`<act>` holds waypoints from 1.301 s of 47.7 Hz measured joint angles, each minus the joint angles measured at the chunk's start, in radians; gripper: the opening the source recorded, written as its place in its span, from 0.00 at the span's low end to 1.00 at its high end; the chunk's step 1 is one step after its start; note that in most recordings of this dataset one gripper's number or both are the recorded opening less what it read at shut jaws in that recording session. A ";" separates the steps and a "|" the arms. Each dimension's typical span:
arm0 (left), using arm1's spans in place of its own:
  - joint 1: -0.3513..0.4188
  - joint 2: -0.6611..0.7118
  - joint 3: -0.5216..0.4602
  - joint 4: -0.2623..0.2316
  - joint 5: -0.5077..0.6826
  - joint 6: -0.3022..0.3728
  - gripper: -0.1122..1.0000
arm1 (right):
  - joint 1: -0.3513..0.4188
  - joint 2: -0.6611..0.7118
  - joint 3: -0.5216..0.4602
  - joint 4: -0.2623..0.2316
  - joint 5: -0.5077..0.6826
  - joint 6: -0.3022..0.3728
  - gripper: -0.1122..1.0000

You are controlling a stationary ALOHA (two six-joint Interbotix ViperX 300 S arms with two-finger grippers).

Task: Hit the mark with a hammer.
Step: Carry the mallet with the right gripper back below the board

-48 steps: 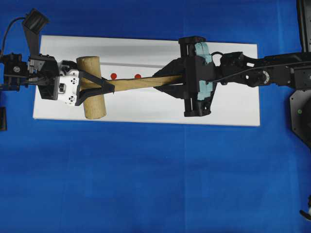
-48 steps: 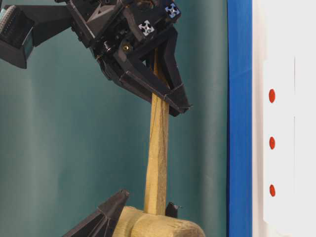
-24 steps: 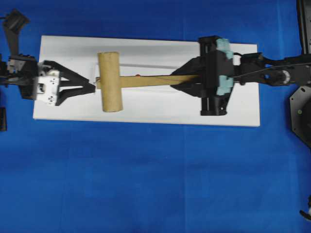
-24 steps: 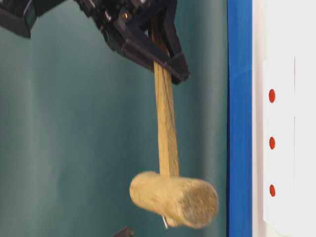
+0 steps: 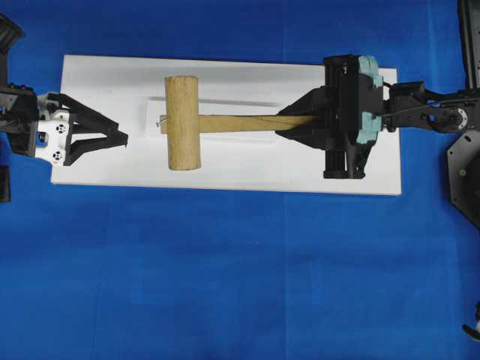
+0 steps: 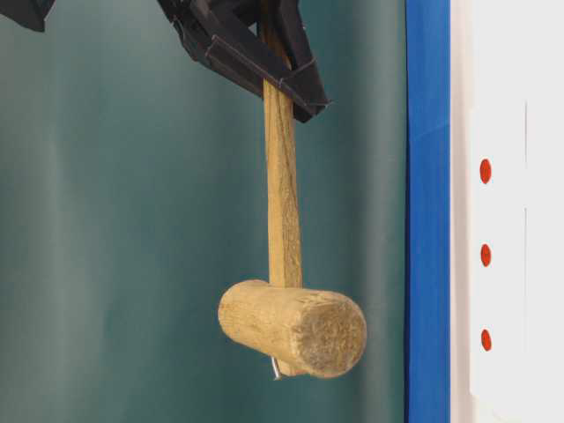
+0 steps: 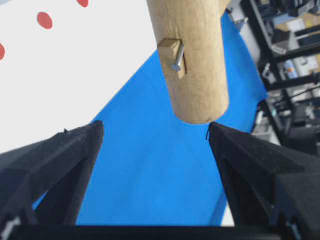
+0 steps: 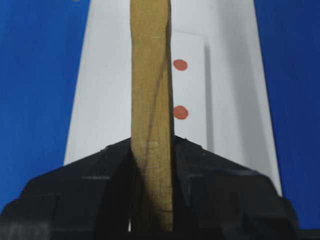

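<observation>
The hammer [image 5: 182, 122], a light wooden mallet, hangs in the air above the white board [image 5: 262, 163]. My right gripper [image 5: 296, 124] is shut on its handle [image 8: 151, 75], and the same grip shows in the table-level view [image 6: 284, 77]. The head [image 6: 295, 326] stands clear of the board, level with the red marks [image 6: 485, 256]. Two marks [image 8: 180, 112] show beside the handle. The hammer covers them in the overhead view. My left gripper [image 5: 124, 136] is open and empty left of the head [image 7: 192, 55], its fingertips [image 7: 95, 130] wide apart.
Blue cloth [image 5: 240, 285] surrounds the board on all sides. A small metal nail [image 7: 176, 56] sticks out of the head's end of the handle. The right arm's base [image 5: 465, 172] stands at the right edge.
My left gripper let go of the hammer head and drew back to the left. The right gripper carried the hammer to the right.
</observation>
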State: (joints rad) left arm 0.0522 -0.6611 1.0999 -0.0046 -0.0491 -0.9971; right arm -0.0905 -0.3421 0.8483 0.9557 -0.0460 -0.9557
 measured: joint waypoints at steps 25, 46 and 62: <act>0.086 0.000 0.002 0.005 -0.006 0.824 0.83 | 0.207 0.075 0.000 0.115 -0.087 0.156 0.17; 0.118 -0.014 0.028 0.003 -0.078 0.943 0.83 | 0.460 0.230 -0.051 0.239 -0.268 0.206 0.17; 0.118 -0.015 0.031 0.002 -0.089 0.942 0.83 | 0.479 0.325 -0.106 0.259 -0.302 0.207 0.17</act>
State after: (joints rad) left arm 0.1703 -0.6765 1.1305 -0.0031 -0.1381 -0.0552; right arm 0.3881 -0.0169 0.7424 1.2149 -0.3482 -0.7486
